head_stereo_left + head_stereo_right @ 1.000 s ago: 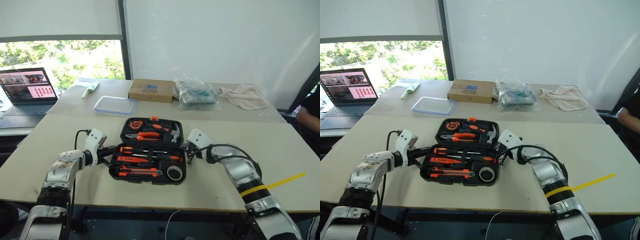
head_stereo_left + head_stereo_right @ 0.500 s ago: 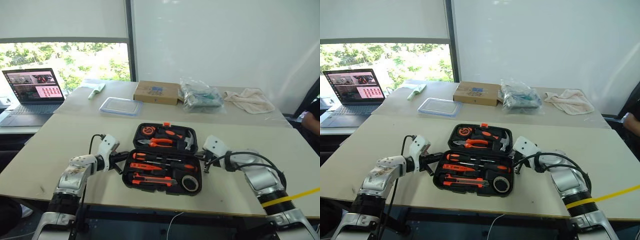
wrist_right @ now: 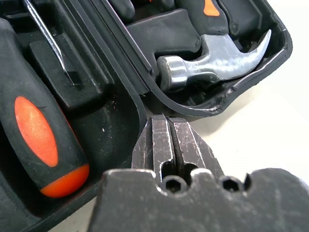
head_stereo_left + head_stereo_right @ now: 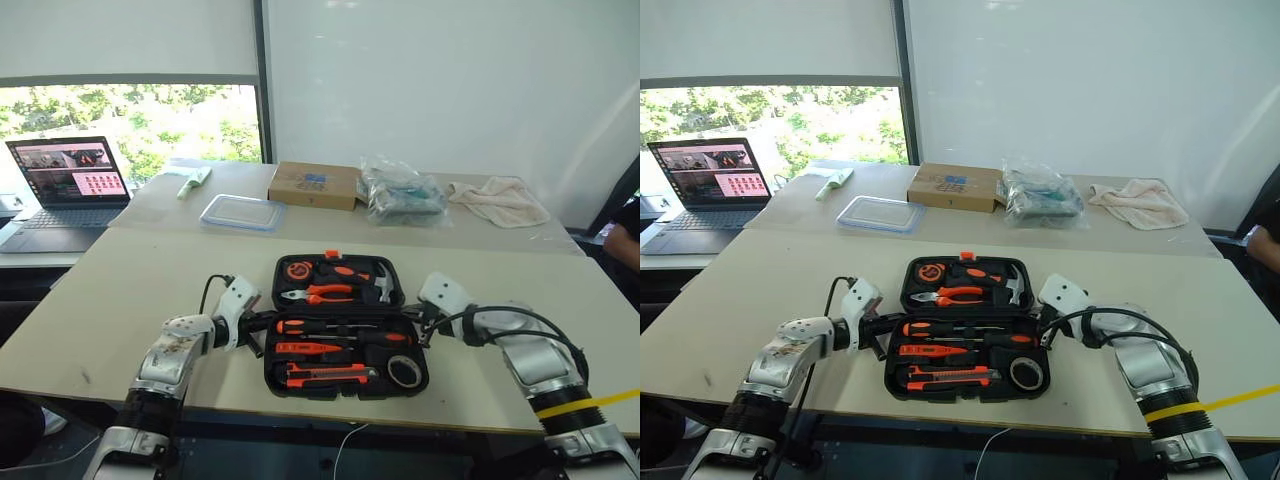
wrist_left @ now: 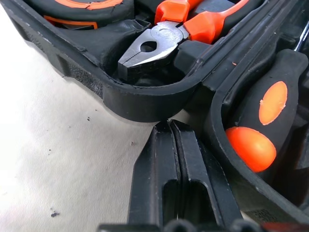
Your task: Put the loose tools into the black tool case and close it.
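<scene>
The long table (image 4: 100,290) held everything but a laptop to its left, with a cardboard box (image 4: 314,185), a clear lidded container (image 4: 236,211), a plastic bag (image 4: 402,192) and a cloth (image 4: 498,200) lying well back. Near the front edge the black tool case (image 4: 345,325) lay open and flat, its lid half holding pliers (image 4: 322,294), a hammer (image 4: 380,288) and a tape measure (image 4: 298,270). The near half carried two long screwdrivers (image 4: 325,327), a smaller orange one (image 4: 305,349), a utility knife (image 4: 325,377) and a tape roll (image 4: 404,372), all seated in their slots. The left gripper (image 5: 170,128) sat with its fingers pressed together, empty, right at the case's hinge on the left end. The right gripper (image 3: 169,123) was likewise pinched closed on nothing, at the hinge on the opposite end.
</scene>
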`<state>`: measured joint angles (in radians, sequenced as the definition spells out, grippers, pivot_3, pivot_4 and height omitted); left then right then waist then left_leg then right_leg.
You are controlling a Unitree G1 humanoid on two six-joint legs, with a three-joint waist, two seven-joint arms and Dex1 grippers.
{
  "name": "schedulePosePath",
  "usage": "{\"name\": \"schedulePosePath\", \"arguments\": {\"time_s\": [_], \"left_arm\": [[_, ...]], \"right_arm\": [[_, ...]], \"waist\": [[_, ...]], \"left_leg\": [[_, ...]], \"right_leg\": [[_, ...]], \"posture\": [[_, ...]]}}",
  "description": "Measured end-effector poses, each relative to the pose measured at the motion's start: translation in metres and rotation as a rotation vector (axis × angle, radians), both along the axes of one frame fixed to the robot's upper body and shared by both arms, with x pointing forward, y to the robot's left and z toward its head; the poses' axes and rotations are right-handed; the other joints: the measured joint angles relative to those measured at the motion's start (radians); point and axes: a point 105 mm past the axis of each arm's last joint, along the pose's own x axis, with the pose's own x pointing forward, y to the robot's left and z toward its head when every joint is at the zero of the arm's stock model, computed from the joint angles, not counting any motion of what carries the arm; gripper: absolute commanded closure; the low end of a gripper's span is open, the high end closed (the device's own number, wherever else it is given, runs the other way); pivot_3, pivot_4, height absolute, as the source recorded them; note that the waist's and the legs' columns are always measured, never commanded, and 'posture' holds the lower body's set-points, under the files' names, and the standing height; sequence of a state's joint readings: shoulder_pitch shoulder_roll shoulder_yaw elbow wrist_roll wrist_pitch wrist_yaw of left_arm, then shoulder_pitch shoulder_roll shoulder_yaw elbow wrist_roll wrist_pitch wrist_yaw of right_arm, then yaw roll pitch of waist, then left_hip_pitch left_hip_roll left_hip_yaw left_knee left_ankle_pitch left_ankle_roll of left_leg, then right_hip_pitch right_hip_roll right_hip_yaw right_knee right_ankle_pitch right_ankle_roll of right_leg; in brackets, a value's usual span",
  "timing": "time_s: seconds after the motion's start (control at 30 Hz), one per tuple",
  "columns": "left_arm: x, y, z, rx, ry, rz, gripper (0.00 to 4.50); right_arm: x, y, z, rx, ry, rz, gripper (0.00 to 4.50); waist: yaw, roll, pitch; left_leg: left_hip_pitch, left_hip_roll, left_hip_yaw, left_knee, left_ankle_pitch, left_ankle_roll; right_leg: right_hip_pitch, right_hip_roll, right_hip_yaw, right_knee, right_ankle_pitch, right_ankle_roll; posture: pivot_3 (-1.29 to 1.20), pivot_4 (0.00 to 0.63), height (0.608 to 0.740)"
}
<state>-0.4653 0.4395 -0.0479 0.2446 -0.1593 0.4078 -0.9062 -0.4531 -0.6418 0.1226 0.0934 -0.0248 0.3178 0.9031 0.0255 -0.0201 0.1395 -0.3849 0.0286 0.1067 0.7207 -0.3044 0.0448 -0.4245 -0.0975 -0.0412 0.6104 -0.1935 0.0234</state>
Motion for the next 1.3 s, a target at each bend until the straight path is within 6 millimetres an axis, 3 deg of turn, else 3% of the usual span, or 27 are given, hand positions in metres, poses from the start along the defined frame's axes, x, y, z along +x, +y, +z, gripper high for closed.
{"name": "schedulePosePath", "arguments": {"time_s": [0.53,0.57,0.6,0.7,0.9,1.0,1.03,1.17,1.3], "left_arm": [[0.017,-0.008,0.001,0.016,-0.005,-0.012,4.41],[0.017,-0.003,0.003,0.033,-0.007,-0.005,4.49],[0.015,-0.002,0.004,0.037,-0.006,-0.004,4.49],[0.007,0.009,0.009,0.021,0.037,0.013,3.7],[-0.008,0.06,0.032,0.036,0.153,0.096,1.55],[-0.01,0.067,0.046,-0.021,0.206,0.102,0.46],[-0.007,0.064,0.054,-0.042,0.208,0.091,0.24],[0.014,0.05,0.089,-0.109,0.201,0.108,0.24],[0.03,0.033,0.087,-0.164,0.265,0.149,0.24]], "right_arm": [[-0.008,-0.008,-0.002,-0.003,0.018,-0.042,4.5],[-0.008,-0.009,-0.002,-0.002,0.017,-0.039,4.21],[-0.008,-0.009,-0.001,-0.001,0.019,-0.035,4.21],[-0.019,-0.012,0.005,0.038,0.059,-0.009,3.18],[-0.042,-0.029,0.017,0.124,0.263,-0.05,1.15],[-0.041,-0.032,0.027,0.187,0.369,-0.132,0.12],[-0.035,-0.032,0.034,0.218,0.392,-0.181,0.02],[-0.01,-0.027,0.057,0.339,0.446,-0.344,0.02],[0.003,-0.019,0.051,0.397,0.532,-0.448,0.02]], "waist": [[0.006,0.0,0.0],[0.004,0.0,0.0],[0.002,0.0,0.0],[-0.005,0.0,0.0],[-0.018,-0.001,0.001],[-0.018,-0.002,0.003],[-0.019,-0.003,0.004],[-0.013,-0.005,0.005],[-0.018,-0.005,0.005]], "left_leg": [[0.0,0.0,-0.001,0.003,-0.003,0.006],[0.0,0.0,-0.002,0.003,-0.003,0.006],[0.0,0.0,-0.002,0.003,-0.003,0.006],[-0.003,0.001,-0.002,0.0,-0.001,0.001],[-0.005,0.002,-0.001,-0.005,0.0,0.0],[-0.005,0.002,-0.001,-0.004,-0.001,0.001],[-0.005,0.001,0.0,-0.003,-0.001,0.002],[-0.005,0.001,-0.001,-0.003,-0.001,0.003],[-0.007,0.0,0.0,-0.004,0.004,-0.005]], "right_leg": [[0.0,0.0,0.0,0.0,0.0,0.0],[0.0,0.0,0.0,0.0,0.0,0.0],[0.0,0.0,0.0,0.0,0.0,0.0],[-0.002,0.002,0.0,0.001,0.0,0.0],[-0.007,0.002,0.001,-0.001,-0.001,0.0],[-0.008,0.002,0.001,0.0,-0.001,0.0],[-0.01,0.001,0.002,0.0,-0.001,-0.001],[-0.01,0.002,0.002,0.002,0.001,-0.003],[-0.013,0.004,0.003,0.004,0.001,-0.004]], "posture": [[0.0,0.15,0.74],[0.0,0.15,0.74],[0.0,0.15,0.74],[0.0,0.15,0.74],[0.0,0.15,0.74],[0.0,0.15,0.74],[0.0,0.15,0.74],[0.0,0.15,0.74],[0.0,0.15,0.74]]}}
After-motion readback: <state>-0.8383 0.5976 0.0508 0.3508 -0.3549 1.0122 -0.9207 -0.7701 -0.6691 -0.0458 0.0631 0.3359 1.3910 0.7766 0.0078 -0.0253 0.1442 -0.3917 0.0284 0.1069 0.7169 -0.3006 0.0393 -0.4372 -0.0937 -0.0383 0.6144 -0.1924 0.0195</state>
